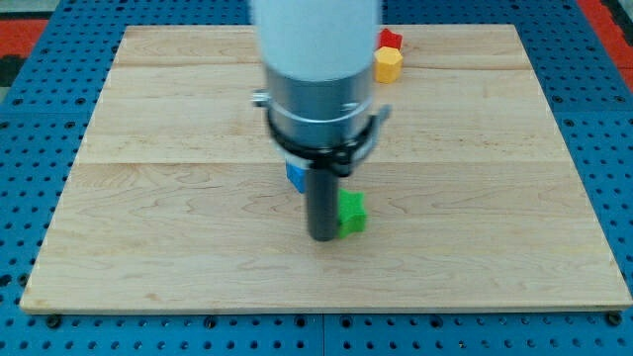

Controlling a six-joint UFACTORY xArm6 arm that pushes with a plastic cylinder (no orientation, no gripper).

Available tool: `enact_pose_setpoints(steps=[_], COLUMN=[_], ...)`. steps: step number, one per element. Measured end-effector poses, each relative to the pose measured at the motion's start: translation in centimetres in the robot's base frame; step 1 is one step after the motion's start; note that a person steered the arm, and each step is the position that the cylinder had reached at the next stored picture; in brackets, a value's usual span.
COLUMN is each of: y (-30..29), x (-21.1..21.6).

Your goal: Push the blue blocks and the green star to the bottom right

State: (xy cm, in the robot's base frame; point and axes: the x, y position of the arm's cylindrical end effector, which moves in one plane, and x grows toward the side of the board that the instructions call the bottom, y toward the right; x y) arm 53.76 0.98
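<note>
My tip (323, 238), the lower end of a straight dark rod that grasps nothing, rests on the pale wooden board (148, 247) against the green star-shaped block (350, 214), which sits at its two o'clock. A blue block (295, 176), mostly hidden behind the rod, lies at eleven o'clock. A yellow block (388, 64) and a red block (392, 40) sit far off at one o'clock. The star push looks under way; next I'd drive toward four o'clock, then return for the blue.
</note>
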Motion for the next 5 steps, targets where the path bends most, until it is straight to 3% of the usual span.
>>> enact_pose_setpoints(steps=[1, 2, 3, 4, 5], y=[-3.6, 2.8, 9.9, 9.4, -1.4], x=[-0.8, -3.7, -1.4, -0.3, 0.9])
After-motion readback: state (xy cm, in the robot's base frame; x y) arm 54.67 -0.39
